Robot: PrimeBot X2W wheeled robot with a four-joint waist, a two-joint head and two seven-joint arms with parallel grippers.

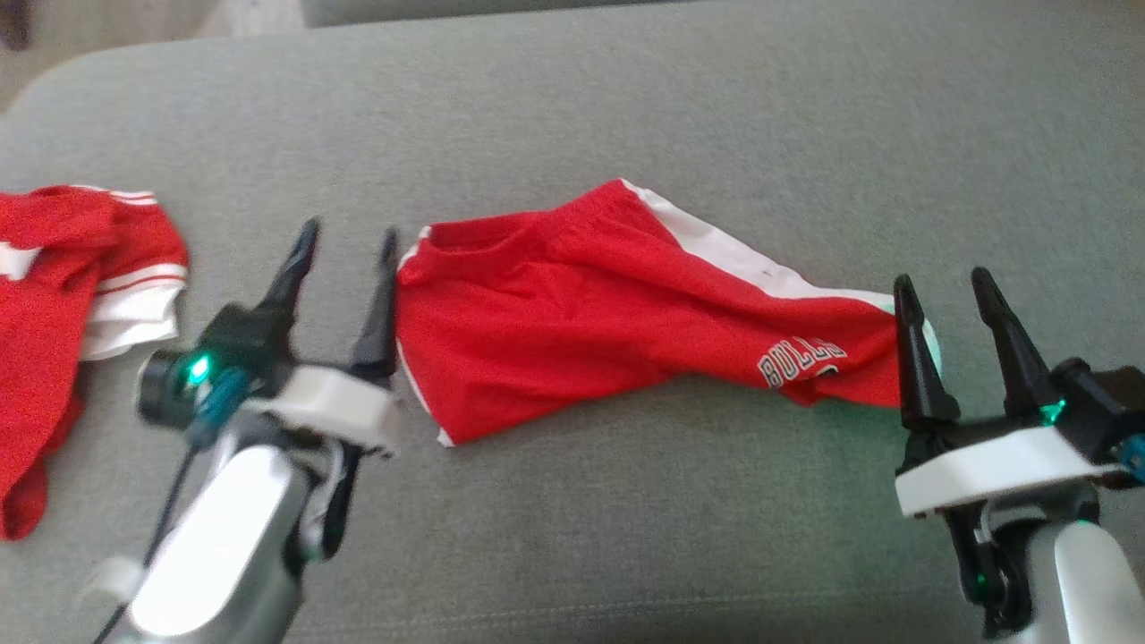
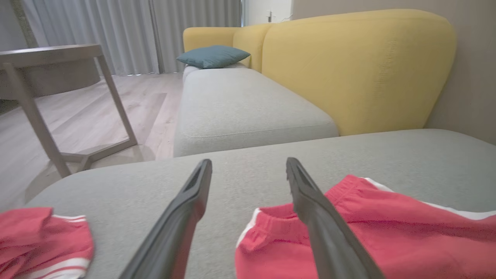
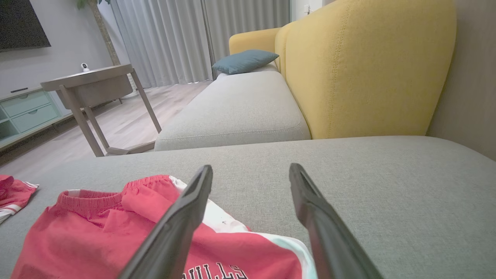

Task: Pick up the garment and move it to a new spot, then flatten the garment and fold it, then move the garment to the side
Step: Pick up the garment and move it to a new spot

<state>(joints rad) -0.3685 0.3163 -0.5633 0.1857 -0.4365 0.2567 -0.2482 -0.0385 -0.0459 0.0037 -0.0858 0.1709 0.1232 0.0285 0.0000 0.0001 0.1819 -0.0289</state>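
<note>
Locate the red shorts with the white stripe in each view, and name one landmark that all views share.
Head view: the red shorts lie across the centre, between left gripper and right gripper.
Left wrist view: the red shorts are at the lower right, waistband showing.
Right wrist view: the red shorts are at the lower left, lettering at the bottom edge.
Shared landmark: the second red garment, at the left in every view.

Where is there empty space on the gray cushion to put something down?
Bare cushion lies beyond the red shorts, and in front of them between the left gripper and right gripper. The left edge is crowded by another red garment.
</note>
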